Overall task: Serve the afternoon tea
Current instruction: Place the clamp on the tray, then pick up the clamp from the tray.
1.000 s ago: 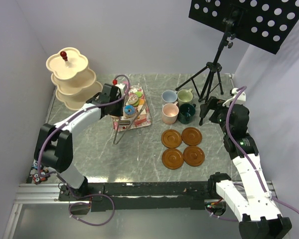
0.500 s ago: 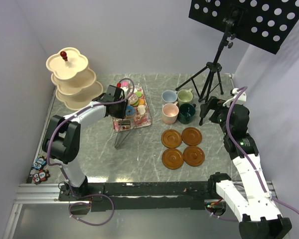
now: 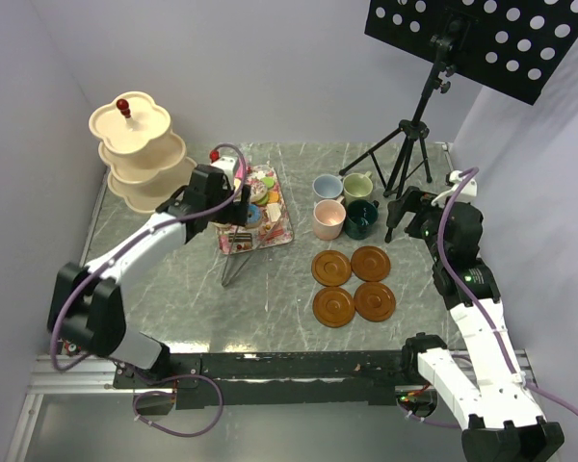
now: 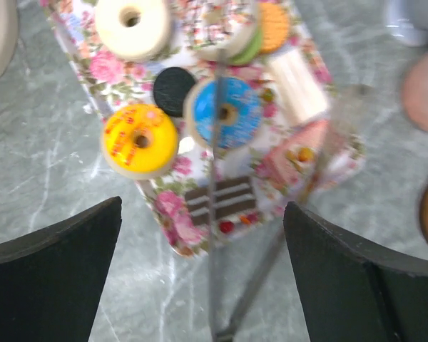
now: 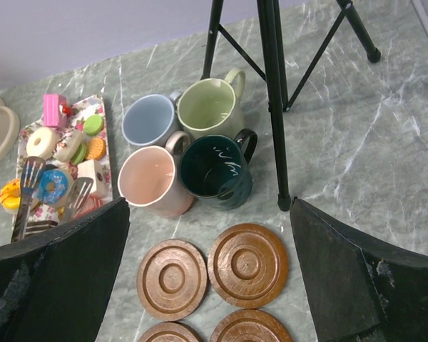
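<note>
We are hovering left gripper point(image 4: 201, 214), fingers spread wide, over toy cakes point(image 4: 225, 112) on floral tray point(image 4: 165, 205). Right gripper point(image 5: 208, 206) is also gaping, to the right of mugs point(image 5: 215, 171). Best, we reckon: going for tongs, to grasp them.

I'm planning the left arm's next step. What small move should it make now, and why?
Probably lower the open left gripper onto the tongs: it hovers right above them, they lie loose across the floral tray, and the cakes sit there unserved.
</note>
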`<state>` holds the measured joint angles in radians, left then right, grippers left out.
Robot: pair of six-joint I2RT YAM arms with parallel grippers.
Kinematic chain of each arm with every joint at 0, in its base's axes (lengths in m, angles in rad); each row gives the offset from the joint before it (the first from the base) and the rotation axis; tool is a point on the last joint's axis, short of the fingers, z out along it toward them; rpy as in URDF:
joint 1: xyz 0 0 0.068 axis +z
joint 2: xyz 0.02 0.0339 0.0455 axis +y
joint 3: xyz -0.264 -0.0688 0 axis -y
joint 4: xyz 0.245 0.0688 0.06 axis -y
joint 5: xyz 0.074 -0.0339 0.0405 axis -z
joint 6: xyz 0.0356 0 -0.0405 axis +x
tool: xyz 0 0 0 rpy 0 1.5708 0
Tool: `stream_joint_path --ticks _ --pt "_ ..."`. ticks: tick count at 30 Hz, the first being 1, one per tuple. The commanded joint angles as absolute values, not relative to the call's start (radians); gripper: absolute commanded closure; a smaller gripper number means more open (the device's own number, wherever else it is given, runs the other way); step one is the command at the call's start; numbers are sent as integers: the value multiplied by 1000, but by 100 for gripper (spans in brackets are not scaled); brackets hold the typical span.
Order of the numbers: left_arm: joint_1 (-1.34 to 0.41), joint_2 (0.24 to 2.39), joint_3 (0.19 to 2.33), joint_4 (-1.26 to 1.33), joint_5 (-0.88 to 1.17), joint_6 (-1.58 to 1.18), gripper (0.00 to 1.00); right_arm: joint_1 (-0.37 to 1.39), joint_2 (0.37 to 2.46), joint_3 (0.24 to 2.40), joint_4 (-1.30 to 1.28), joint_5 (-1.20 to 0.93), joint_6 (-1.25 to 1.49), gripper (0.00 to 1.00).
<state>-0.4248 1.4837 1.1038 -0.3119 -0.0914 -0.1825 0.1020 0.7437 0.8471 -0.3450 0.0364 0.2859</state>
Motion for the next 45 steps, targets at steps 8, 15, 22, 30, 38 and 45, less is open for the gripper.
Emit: stream_joint_path --ticks 8,15,22,30,38,45 --pt "-512 1309 881 -290 20 -308 0 100 747 871 -316 11 299 0" --pt "-537 1311 798 -305 -26 -357 0 101 770 893 -304 5 310 0" --pt "-563 1388 808 -293 -69 -359 0 101 773 905 -308 -34 322 0" --pt "-609 1443 814 -288 -130 -334 1 101 744 876 -316 -31 336 0" --pt "-666 1517 860 -313 -307 -345 18 101 739 871 -314 -35 341 0" --pt "-675 1568 870 -304 -333 -347 28 101 739 858 -314 -41 348 0"
